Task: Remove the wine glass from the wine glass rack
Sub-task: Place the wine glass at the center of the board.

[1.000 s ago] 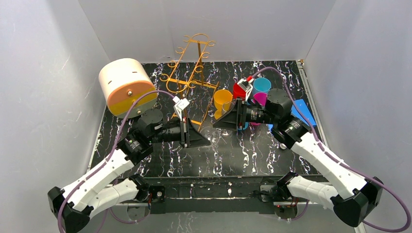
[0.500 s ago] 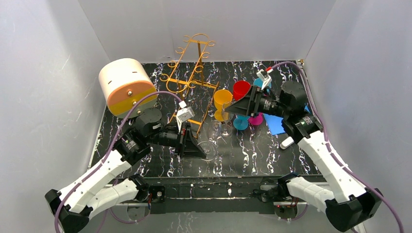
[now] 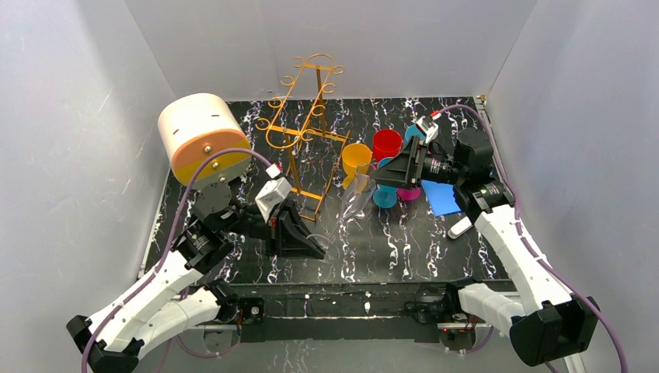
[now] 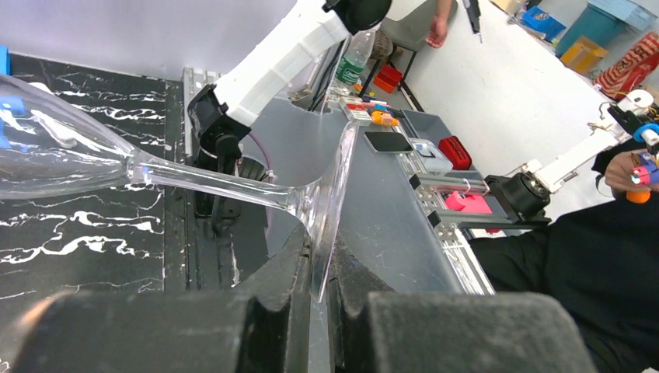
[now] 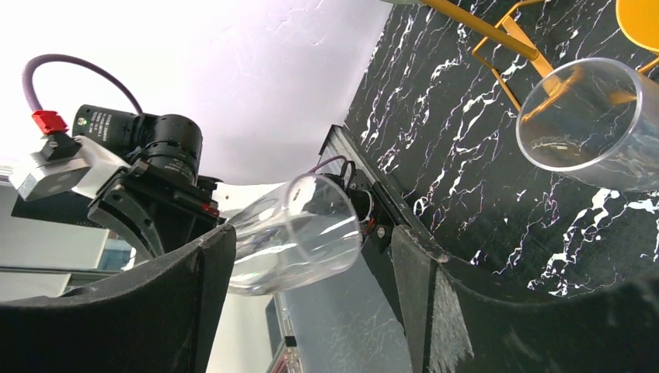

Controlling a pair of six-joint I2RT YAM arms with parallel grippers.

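My left tool (image 4: 319, 303) sits on the near side of the wine glass rack (image 3: 305, 132), clamped on the foot of the clear wine glass (image 4: 62, 148). The glass is off the rack and held roughly level over the black marbled surface (image 3: 404, 241), its mouth facing right. A second clear glass (image 5: 583, 124) is just right of the rack's base. Further right of the rack, my right tool (image 3: 378, 177) hangs with fingers spread, holding nothing.

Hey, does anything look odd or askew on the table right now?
Yes: the clear wine glass is sideways, not upright, held only by its round foot pinched in the left gripper over the black marbled table.
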